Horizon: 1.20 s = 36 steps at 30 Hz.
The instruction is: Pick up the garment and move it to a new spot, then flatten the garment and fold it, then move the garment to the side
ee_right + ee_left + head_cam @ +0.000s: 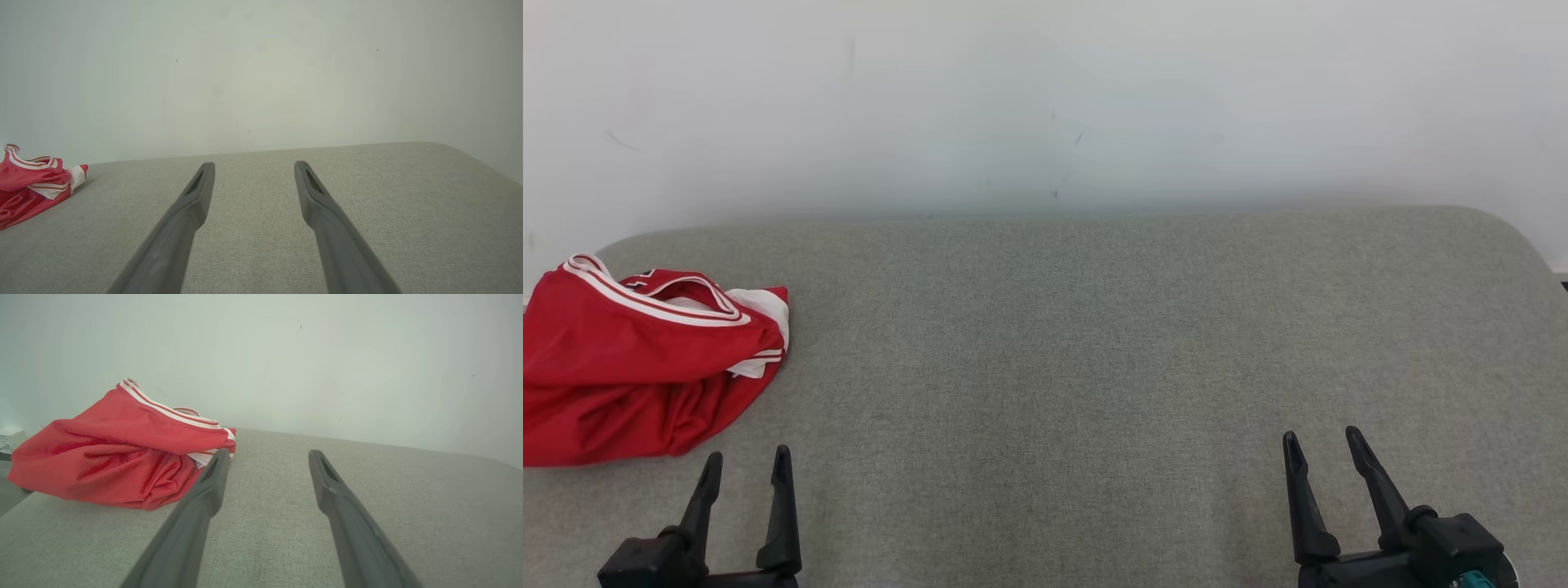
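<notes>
**Garment bunched at the left, both grippers spread**

From my head camera, the garment (637,367) lies crumpled at the left end of the grey pad (1094,343). It is red with white stripes along its trim, and its left part runs past the picture's edge. A pale wall (1045,98) stands behind the pad.

My left gripper (749,454) sits low at the lower left, just short of the garment's near edge and apart from it. Its two prongs are spread wide, with grey pad showing between them. In the left wrist view, the left prong's tip lines up with the garment's white hem; I cannot tell if they touch.

My right gripper (1321,434) is at the lower right, well apart from the garment, also spread wide over the pad.
</notes>
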{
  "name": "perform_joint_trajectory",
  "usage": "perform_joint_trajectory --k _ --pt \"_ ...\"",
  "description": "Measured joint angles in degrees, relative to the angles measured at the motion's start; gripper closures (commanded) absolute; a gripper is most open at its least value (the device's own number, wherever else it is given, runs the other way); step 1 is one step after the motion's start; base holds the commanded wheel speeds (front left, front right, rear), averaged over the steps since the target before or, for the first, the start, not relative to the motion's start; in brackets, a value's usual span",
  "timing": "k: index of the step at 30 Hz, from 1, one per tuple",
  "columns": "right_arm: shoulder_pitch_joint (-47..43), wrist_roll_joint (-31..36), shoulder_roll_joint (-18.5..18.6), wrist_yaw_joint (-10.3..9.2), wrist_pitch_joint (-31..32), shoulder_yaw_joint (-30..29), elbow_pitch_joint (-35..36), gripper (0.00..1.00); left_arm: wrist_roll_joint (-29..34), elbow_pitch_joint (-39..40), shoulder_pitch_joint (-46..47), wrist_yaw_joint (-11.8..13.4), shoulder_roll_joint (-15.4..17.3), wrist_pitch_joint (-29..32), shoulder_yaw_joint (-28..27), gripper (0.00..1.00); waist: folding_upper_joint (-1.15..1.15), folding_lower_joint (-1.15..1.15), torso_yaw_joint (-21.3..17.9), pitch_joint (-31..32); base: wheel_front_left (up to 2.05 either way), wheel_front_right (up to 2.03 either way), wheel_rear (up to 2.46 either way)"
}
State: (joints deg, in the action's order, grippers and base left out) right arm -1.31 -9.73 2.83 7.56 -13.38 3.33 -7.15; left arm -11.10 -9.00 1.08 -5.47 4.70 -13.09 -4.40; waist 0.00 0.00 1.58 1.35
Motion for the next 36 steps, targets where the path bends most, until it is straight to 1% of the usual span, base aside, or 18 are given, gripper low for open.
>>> perform_joint_trajectory --k 7,14,27,31,36 --pt "-0.4 2.2 0.0 0.00 0.3 -0.7 0.9 0.00 1.8 0.6 -0.1 0.7 0.2 1.2 0.0 0.00 0.00 0.00 0.2 0.1 0.00 0.00 0.00" --pt "-0.5 1.2 0.0 0.00 1.3 -1.1 1.2 0.00 1.4 1.2 -0.2 1.2 0.2 2.4 0.1 0.00 0.00 0.00 0.2 -0.1 0.00 0.00 0.00" --pt "-1.0 0.7 0.0 0.00 1.6 -1.2 1.4 0.00 1.0 1.4 -0.4 1.9 0.4 2.6 0.6 0.00 -0.01 0.00 0.4 0.0 0.00 0.00 0.00" --pt "-1.1 0.4 0.0 0.00 1.6 -1.2 1.4 0.00 0.9 1.1 -0.3 1.9 0.8 2.6 0.8 0.00 0.00 0.00 1.1 0.0 0.00 0.00 0.00" --pt "-1.2 -0.3 0.0 0.00 1.6 -0.6 1.0 0.00 0.9 0.8 0.0 2.4 1.2 2.5 1.0 0.00 0.00 0.00 2.9 -0.1 0.00 0.00 0.00"
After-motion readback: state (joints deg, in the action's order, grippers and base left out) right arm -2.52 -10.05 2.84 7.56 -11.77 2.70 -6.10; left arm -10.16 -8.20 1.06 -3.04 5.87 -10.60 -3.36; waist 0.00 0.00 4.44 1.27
